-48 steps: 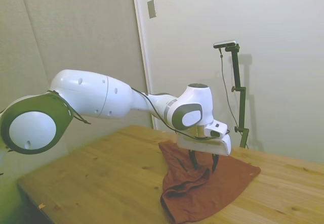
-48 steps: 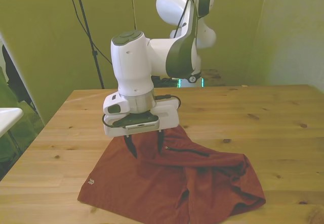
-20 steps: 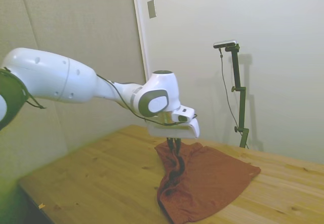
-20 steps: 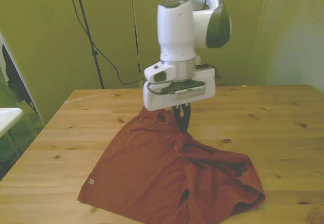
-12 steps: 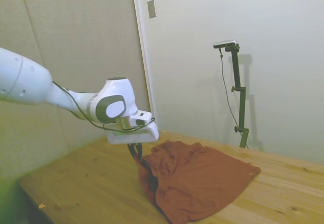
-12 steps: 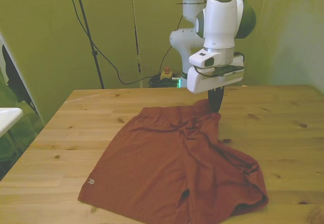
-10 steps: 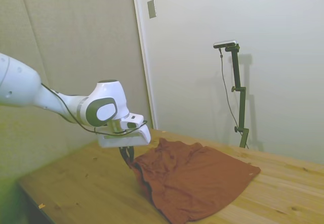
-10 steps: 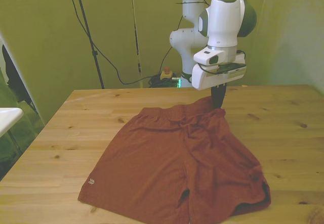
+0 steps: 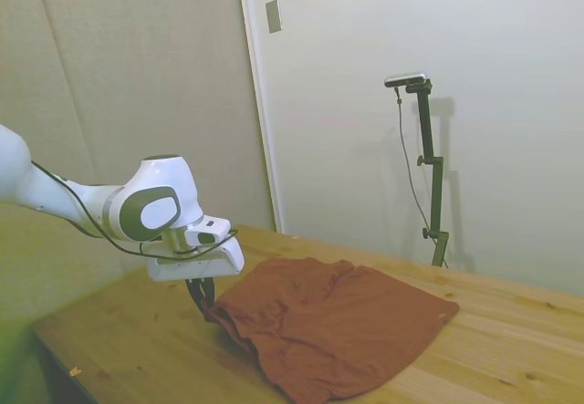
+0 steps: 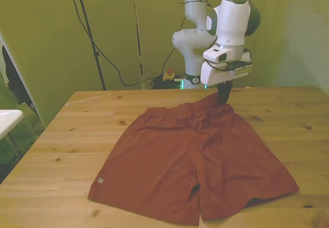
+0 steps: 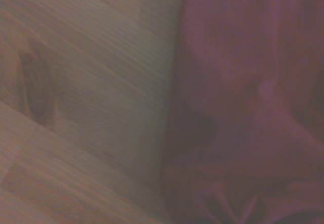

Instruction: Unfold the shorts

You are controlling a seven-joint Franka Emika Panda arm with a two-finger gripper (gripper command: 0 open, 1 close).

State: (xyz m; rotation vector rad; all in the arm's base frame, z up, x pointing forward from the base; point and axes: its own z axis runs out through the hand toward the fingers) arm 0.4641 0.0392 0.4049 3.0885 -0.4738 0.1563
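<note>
Claw (image 10: 224, 96) clenched on the waistband corner of the shorts (image 10: 198, 156), at the far side of the counter (image 10: 77, 135) toward the front view's right; that corner is lifted slightly off the wood. Rest of the shorts lies spread flat mid-counter, both legs open toward the near edge, small pale logo (image 10: 100, 179) on the hem at the front view's left. Side view: claw (image 9: 200, 296) at the shorts' (image 9: 338, 326) end nearest the arm. Wrist view is blurred, shows fabric (image 11: 253, 107) edge against wood grain (image 11: 86, 97). Counter is pale knotty pine planks. Plain walls around, light stand (image 10: 87, 30) with a trailing cable behind the counter, small wall plate (image 9: 274, 15) by the door frame
</note>
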